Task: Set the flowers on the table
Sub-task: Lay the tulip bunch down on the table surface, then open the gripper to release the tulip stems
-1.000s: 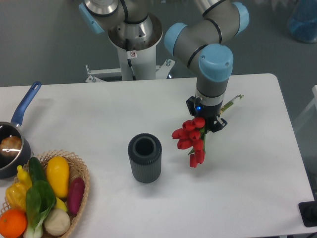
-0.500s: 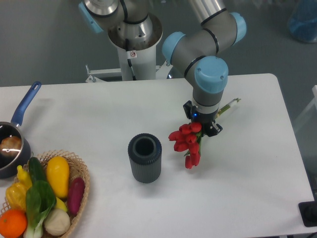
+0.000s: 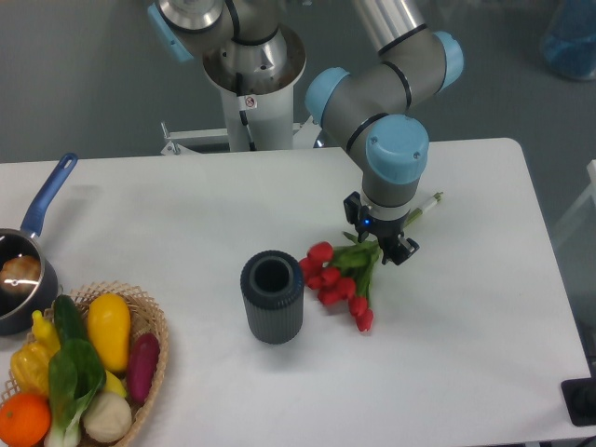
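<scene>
Flowers point(image 3: 337, 277) under claw point(image 3: 382, 244)

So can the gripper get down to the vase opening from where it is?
Probably yes: the vase stands upright, its mouth open and uncovered. But the gripper is over the flowers, which lie between them.

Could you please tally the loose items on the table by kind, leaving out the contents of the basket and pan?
Flower bunches: 1, the flowers
Cups: 1, the dark ribbed cup
Baskets: 1, the wicker basket
Saucepans: 1, the blue-handled pan
Total: 4, all on the table
</scene>
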